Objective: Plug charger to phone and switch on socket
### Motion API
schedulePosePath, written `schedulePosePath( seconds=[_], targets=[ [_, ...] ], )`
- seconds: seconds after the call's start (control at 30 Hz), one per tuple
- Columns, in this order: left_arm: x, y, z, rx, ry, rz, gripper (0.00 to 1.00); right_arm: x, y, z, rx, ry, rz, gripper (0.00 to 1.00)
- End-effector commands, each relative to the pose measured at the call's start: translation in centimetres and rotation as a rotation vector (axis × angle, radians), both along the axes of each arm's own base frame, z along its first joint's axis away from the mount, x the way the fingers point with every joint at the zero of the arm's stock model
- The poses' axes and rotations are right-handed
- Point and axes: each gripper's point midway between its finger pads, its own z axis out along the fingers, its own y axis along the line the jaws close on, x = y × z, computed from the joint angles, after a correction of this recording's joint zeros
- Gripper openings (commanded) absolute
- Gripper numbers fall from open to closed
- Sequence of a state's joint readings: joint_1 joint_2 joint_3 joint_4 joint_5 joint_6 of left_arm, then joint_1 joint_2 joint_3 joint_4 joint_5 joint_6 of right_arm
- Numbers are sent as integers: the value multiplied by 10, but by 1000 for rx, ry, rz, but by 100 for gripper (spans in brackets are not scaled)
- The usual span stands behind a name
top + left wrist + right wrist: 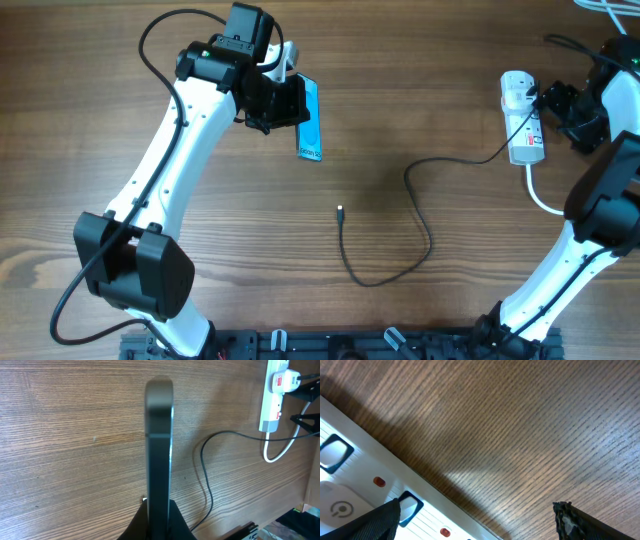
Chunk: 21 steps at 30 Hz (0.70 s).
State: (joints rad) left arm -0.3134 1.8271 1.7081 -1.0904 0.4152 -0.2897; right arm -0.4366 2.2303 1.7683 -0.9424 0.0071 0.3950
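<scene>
Your left pincer (288, 103) is clamped on the phone (310, 125), upper left of centre, holding it on edge. Your right pincer (548, 100) gapes wide over the socket (522, 125) at upper right. The charger (420, 205) trails from there, with its tip lying mid-frame, well apart from the phone.

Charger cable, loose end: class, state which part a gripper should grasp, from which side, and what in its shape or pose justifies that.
Probably the charger at its connector tip, taken from straight above, jaws closing across its width. The tip lies flat on the table, clear of other things, with the charger running straight behind it; the curved slack farther along would likely bend and swing.
</scene>
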Motion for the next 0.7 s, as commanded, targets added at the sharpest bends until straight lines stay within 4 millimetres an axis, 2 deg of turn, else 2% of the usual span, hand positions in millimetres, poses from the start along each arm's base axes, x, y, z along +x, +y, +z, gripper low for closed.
schedulePosePath(
  seconds=[0.0,0.2,0.37,0.67],
  targets=[
    [1,-3,7,-7,-31,-20,4,-5,3,-20,27,36,-1,100],
    [1,-3,7,-7,-31,-20,4,-8,6,-21,35,51,1,100],
    [1,-3,7,-7,-31,-20,4,-3,19,-20,102,23,42,100],
    [1,-3,7,-7,-31,-20,4,-3,23,-20,124,18,44,100]
  ],
)
